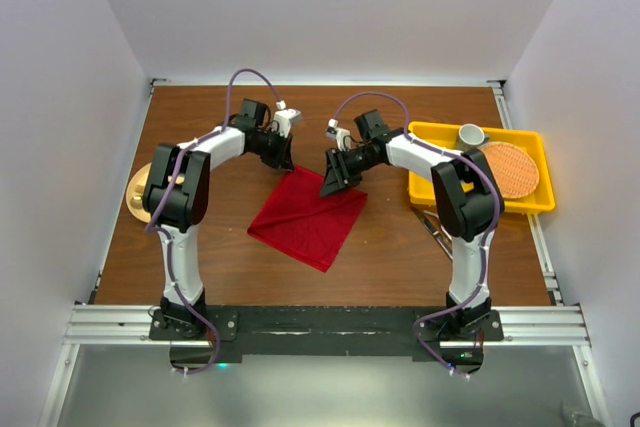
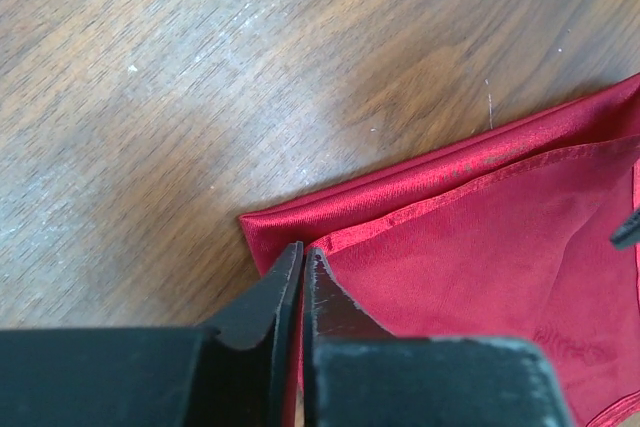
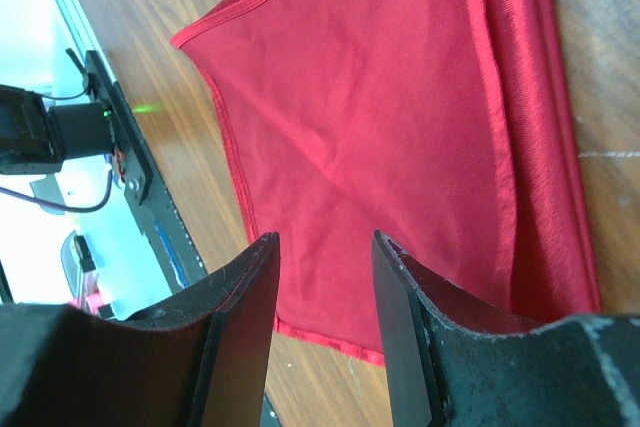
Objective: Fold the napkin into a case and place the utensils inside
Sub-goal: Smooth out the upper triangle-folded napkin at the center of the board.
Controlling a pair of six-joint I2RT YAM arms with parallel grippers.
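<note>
Top view: napkin (image 1: 308, 215) lies flat mid-desk (image 1: 390, 257). It is deep red, set cornerwise like a diamond, and looks folded over once, with no case shape yet. Left fingers (image 1: 283, 159) are down at its far corner. Right fingers (image 1: 333, 182) are over the far right edge, close by. Utensils (image 1: 438, 230) are thin silver pieces on the desk beside the right arm, partly hidden by it. They sit near the yellow tray (image 1: 530, 205), well apart from the napkin. The tray holds a cup (image 1: 472, 134) and an orange woven mat (image 1: 510, 169). A gold plate (image 1: 135, 197) sits at the left desk edge.

Left wrist view: left fingers are shut tight, tips meeting right at the corner of the top layer, and the hem runs into them. Probably a pinch on that corner, but no cloth shows between the tips, so cannot tell. Two layers show here, the shiny lower edge sticking out past the upper one.

Right wrist view: right fingers are parted about halfway with nothing between them, hanging over the napkin (image 3: 380, 97). Red cloth shows through the gap, with faint crease lines across it.

Handling, judged: light, thin, limp and slick. The layers will likely slide on each other and sag when lifted. It has no stiffness, so folds need pressing down. The best hold is a hemmed corner or edge, pinching one layer only, low to the desk. A mid-cloth grab would bunch both layers. The utensils look hard, slim and slippery on wood.
</note>
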